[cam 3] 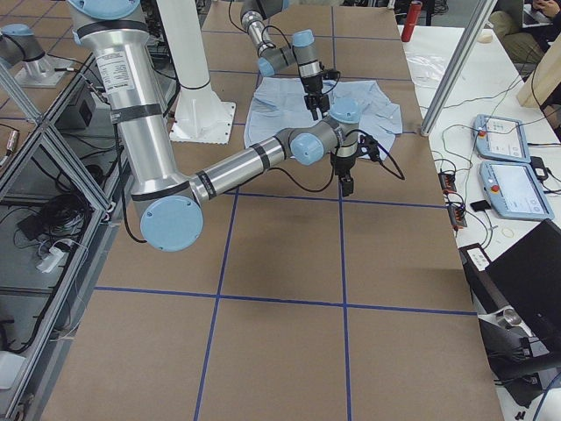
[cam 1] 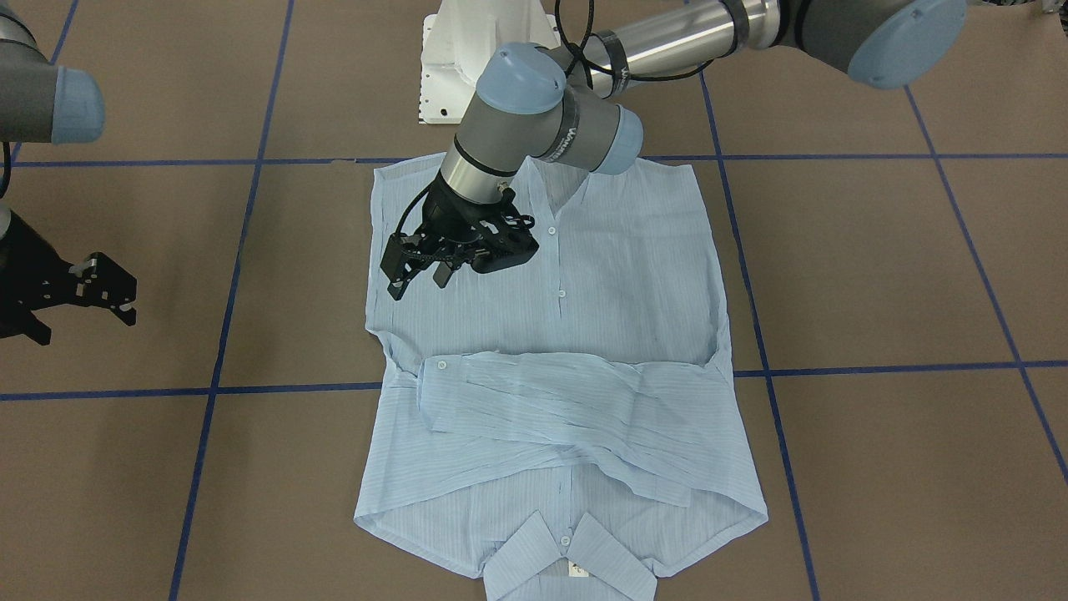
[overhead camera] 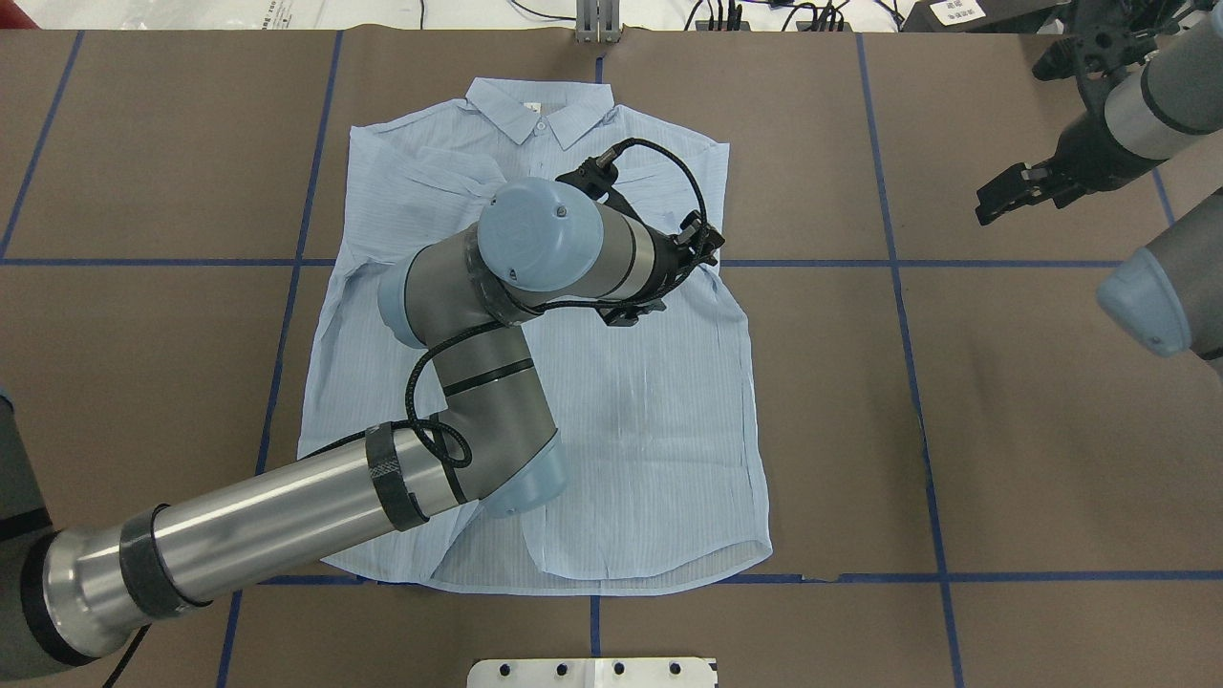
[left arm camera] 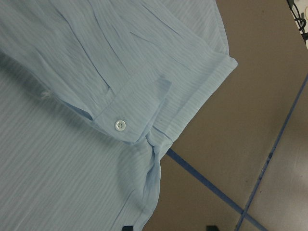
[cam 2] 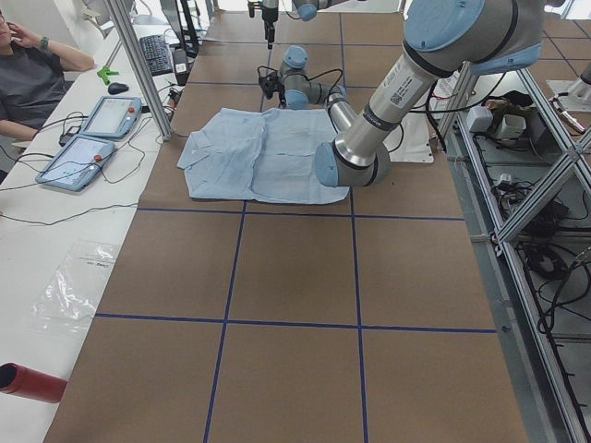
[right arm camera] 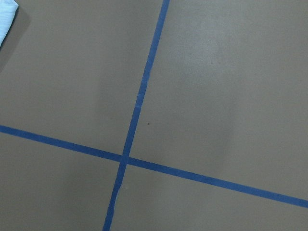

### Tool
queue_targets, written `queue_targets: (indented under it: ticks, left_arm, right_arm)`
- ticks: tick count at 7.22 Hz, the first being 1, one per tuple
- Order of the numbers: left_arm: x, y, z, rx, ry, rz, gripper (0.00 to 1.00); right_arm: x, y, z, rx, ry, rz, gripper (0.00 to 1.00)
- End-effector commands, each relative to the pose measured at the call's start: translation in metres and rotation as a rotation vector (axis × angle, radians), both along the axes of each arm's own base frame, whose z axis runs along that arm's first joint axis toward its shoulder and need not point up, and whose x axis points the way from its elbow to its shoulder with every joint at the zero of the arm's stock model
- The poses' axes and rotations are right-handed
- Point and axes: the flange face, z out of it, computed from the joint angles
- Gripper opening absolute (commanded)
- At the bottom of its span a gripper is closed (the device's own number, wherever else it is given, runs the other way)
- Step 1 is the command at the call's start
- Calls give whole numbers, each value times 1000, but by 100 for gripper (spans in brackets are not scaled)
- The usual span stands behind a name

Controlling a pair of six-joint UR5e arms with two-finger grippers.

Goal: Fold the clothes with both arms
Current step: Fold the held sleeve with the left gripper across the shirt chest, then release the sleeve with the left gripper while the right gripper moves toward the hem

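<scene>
Left gripper spread wide and empty, hovering over the shirt beside its cuff | shirt flat on table, sleeves crossed | right gripper spread too, well off it | best: bring both in, pinch matching edges, lift evenly.

Bright, even light from above; soft, faint shadows on the brown table beside the shirt; sharp focus.
</scene>
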Motion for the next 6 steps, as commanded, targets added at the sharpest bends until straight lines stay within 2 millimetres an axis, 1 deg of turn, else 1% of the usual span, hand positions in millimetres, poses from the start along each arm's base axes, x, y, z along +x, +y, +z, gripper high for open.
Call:
queue_targets:
  ticks: [1, 2, 3, 4, 5, 6]
  left_arm:
    - [-31, 4, 28, 57, -29, 27, 100]
    - [-60, 25, 44, 78, -40, 63, 100]
    - [-99, 47, 53, 102, -90, 81, 100]
    - [-138, 65, 50, 120, -146, 92, 100]
    - [-164, 72, 53, 144, -202, 103, 100]
    - [-180, 78, 66, 177, -241, 120, 99]
  right_arm:
    - [-7, 9, -11, -68, -51, 48, 100]
    - [-24, 28, -20, -84, -94, 77, 100]
    - [-44, 72, -27, -105, -149, 97, 100]
    - [-78, 107, -44, -136, -171, 136, 100]
    - [-113, 135, -55, -150, -167, 150, 100]
    - [-151, 172, -60, -162, -155, 169, 100]
